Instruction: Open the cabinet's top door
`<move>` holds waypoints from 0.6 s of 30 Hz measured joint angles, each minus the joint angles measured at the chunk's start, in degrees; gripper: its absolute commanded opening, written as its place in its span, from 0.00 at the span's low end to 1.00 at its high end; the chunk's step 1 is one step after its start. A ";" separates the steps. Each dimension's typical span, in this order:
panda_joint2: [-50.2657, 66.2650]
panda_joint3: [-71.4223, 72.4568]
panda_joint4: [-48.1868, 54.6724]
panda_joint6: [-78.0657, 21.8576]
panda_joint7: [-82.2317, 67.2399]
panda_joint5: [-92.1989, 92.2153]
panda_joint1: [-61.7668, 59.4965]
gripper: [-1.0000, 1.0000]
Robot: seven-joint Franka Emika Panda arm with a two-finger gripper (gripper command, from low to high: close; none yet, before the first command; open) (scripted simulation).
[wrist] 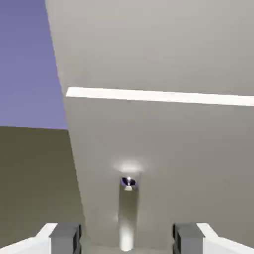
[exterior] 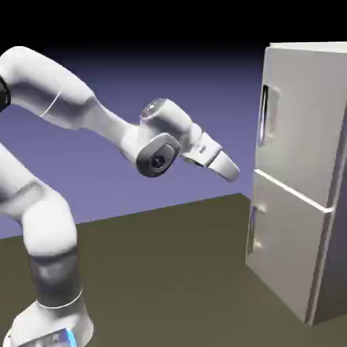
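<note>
Fingers point(wrist: 65, 237) are standing wide apart and empty on the gripper point(exterior: 231, 171), which is hovering short of the cabinet point(exterior: 305, 223) at the bench's point(exterior: 169, 271) far side — the approach step, I judge. The hand camera is facing the lower door's handle point(wrist: 127, 213), so the next move calls for moving down and in to that door and its bar handle point(exterior: 264, 115) — then closing on it.

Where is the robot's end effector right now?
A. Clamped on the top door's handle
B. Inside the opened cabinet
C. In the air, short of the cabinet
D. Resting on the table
C: the end effector hangs in open air left of the cabinet, touching nothing, and the top door is shut.
</note>
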 measured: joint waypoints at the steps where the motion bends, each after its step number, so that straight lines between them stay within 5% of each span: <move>1: 1.61 -2.05 0.37 -0.40 -1.62 2.49 1.91 0.50; 18: 28.98 -36.95 6.64 -7.14 -29.18 44.86 34.34 0.50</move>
